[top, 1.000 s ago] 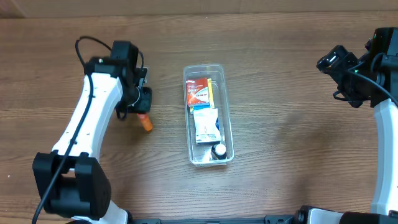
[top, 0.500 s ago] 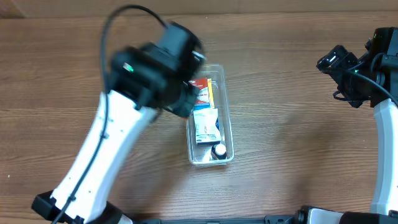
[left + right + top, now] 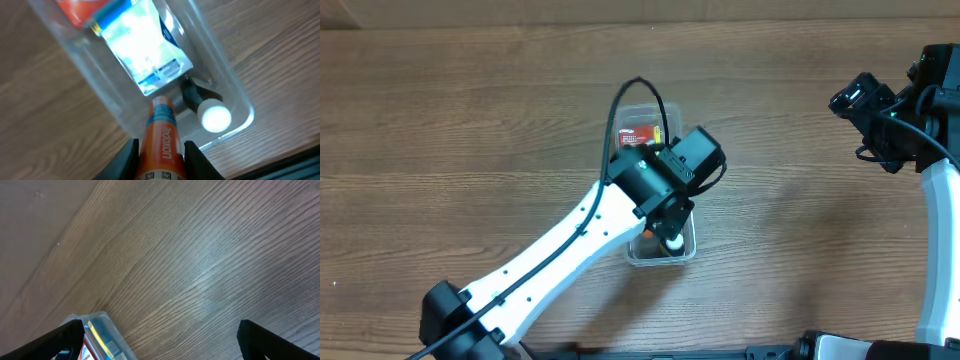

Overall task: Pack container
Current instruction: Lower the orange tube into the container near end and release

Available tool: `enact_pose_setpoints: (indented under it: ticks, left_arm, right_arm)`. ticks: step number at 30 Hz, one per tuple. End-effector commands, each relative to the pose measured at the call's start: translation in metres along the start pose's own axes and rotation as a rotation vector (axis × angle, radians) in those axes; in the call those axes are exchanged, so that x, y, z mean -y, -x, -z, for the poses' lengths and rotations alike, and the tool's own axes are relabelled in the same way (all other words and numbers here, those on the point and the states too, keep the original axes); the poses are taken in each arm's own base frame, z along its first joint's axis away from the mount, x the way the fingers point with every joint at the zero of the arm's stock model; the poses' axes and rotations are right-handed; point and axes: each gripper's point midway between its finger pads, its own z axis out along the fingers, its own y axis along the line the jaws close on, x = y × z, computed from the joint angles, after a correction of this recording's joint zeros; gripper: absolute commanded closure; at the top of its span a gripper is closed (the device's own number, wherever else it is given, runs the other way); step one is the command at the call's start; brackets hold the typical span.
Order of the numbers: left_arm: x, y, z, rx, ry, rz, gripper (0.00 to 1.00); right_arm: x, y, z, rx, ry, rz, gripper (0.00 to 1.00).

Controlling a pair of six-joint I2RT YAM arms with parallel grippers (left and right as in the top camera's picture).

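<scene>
Left wrist view – left fingers [image 3: 194, 164] clamp an orange tube [image 3: 161, 140], nose angled toward the container [image 3: 245, 120] end beside the white-capped bottle [image 3: 215, 119], presumably the only gap left. Container sits central on the table [image 3: 800, 200]; right fingers [image 3: 55, 342] gape wide, empty.

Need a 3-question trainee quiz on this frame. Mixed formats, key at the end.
1. True or false: the right gripper is shut on a packet.
2. What does the left gripper hold? A) a spoon B) an orange tube C) a sponge
3. Fill in the blank: the tube's tip hangs over the near end of the clear ____.

Key: 1 false, its fingers stand wide apart with only table and a corner of the container between them; 2 B; 3 container.
</scene>
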Motion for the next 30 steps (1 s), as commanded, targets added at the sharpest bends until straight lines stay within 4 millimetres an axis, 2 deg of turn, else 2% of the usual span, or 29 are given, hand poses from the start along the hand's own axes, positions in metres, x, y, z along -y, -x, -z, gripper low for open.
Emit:
enact_pose_setpoints:
  ticks: [1,5,11,14,15,16,18,21,23,26,28,30]
  left_arm:
    - [0.007,-0.012,-0.019,-0.035,-0.035,0.036,0.82]
    - [0.015,-0.015,-0.033,-0.037,-0.070,0.028,0.81]
    - [0.015,-0.026,-0.058,-0.056,-0.064,0.027,0.80]
    - [0.014,-0.030,-0.064,-0.064,-0.061,0.018,0.79]
    - [0.014,-0.029,-0.064,-0.060,-0.062,0.013,0.76]
    - [0.015,-0.028,-0.064,-0.055,-0.063,0.012,0.65]
    - [0.015,-0.025,-0.061,-0.047,-0.066,0.014,0.39]
    - [0.015,-0.018,-0.050,-0.032,-0.067,0.010,0.19]
    - [0.014,-0.009,-0.033,-0.007,-0.067,0.006,0.04]
    - [0.007,0.005,-0.006,0.045,-0.040,0.010,0.03]
    - [-0.008,0.019,0.026,0.111,0.008,0.028,0.01]
    - [-0.022,0.028,0.049,0.162,0.040,0.052,0.00]
  right_arm:
    - [-0.002,0.003,0.001,0.006,0.012,-0.005,0.00]
    - [-0.002,0.003,0.001,0.006,0.012,-0.005,0.00]
    - [-0.002,0.002,0.001,0.005,0.012,-0.005,0.00]
    - [-0.002,0.003,0.001,0.006,0.012,-0.005,0.00]
    - [-0.002,0.002,0.001,0.005,0.012,-0.005,0.00]
    - [-0.002,0.003,0.001,0.006,0.012,-0.005,0.00]
    - [-0.002,0.002,0.001,0.005,0.012,-0.005,0.00]
    - [-0.002,0.002,0.001,0.005,0.012,-0.005,0.00]
    - [-0.002,0.002,0.001,0.005,0.012,-0.005,0.00]
    - [-0.002,0.002,0.001,0.005,0.012,-0.005,0.00]
    - [-0.002,0.002,0.001,0.005,0.012,-0.005,0.00]
    - [-0.002,0.002,0.001,0.005,0.012,-0.005,0.00]
